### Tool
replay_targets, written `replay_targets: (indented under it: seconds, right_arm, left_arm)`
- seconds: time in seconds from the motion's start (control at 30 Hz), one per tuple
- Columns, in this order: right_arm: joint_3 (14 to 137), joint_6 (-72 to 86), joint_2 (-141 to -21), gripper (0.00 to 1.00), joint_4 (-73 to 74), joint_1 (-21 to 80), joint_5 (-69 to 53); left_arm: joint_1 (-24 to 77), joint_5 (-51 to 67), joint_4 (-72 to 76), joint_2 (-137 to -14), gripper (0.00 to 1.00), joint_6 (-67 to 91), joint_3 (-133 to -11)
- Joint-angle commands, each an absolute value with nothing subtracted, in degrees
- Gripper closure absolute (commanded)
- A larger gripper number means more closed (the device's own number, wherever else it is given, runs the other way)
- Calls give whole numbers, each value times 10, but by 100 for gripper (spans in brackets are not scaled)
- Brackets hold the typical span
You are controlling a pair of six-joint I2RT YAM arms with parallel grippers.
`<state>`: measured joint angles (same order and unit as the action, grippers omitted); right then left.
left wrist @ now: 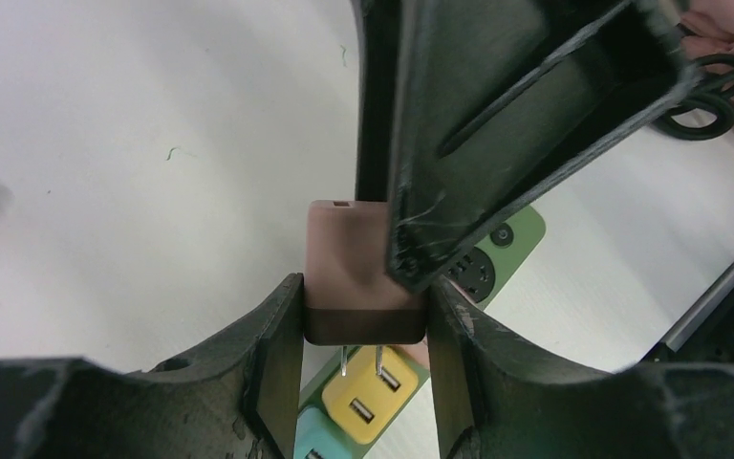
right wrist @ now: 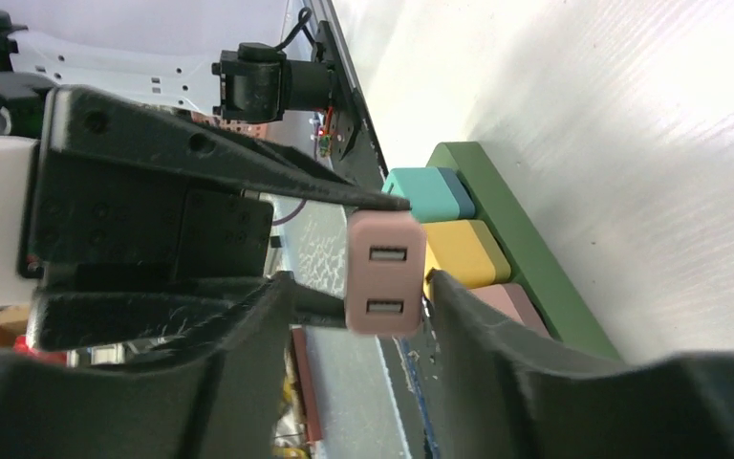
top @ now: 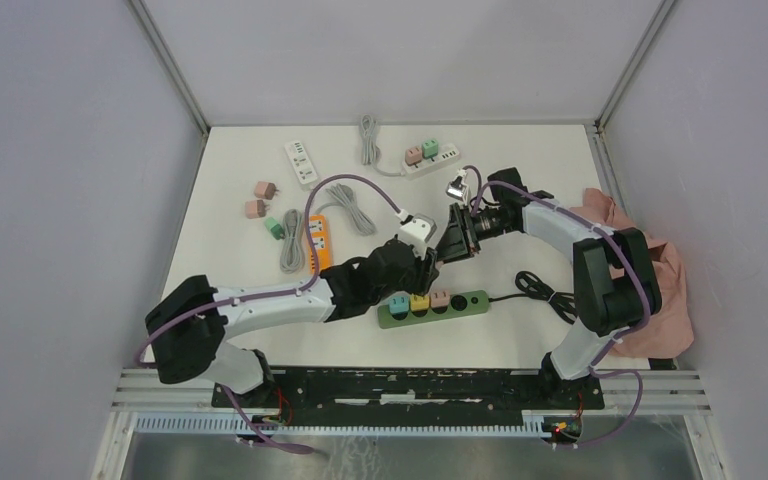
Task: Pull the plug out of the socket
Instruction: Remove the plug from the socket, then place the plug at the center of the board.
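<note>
My left fingers [left wrist: 268,359] are clamped on the pink plug [left wrist: 349,273], one pad on each side. Its two metal prongs are bare and clear of the socket. The plug hangs just above the green strip [top: 468,299], over the yellow plug [top: 420,301]. My right fingers [right wrist: 497,335] stand apart around the same plug without pinching it; one fingertip is just beside it.

The face of the held plug has two USB ports. Any lettering on the strips is too small to read.

Counts:
- Power strips, four: the green one, an orange strip [top: 318,238], a bare white strip [top: 300,162], and a second white strip [top: 438,160] at the back.
- Plugs, nine: the held one; three seated in the green strip, namely a teal plug [top: 398,304], the yellow one and a pink seated plug [top: 440,298]; two in the back white strip, pink and green; three loose plugs [top: 264,207] on the left of the table [top: 520,200], two pink and one green.
- One pink cloth [top: 660,280], at the right edge.
</note>
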<state>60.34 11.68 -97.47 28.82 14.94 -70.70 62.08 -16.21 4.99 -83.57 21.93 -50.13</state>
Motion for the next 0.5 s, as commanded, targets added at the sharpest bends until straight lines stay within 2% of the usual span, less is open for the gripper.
replay_targets:
  seconds: [0.0,0.03,0.07,0.3,0.47]
  right_arm:
    - [643,32,-962,7,346,146,-740]
    - [647,19,-961,1,354,145,-740]
    - [648,11,-960,1,361,144,-739]
    - [663,-39,-953,0,408,135,-740]
    - [662,-42,-951,0,409,127,-741]
  left_arm:
    - [619,-202,81,-783,97,211,-463]
    - [618,-208,85,-772,97,213,-450]
    - [618,-214,89,-759,97,215,-439]
    - [596,-250,89,-658,97,246,-361]
    - [522,-216,25,-603,97,274,-346]
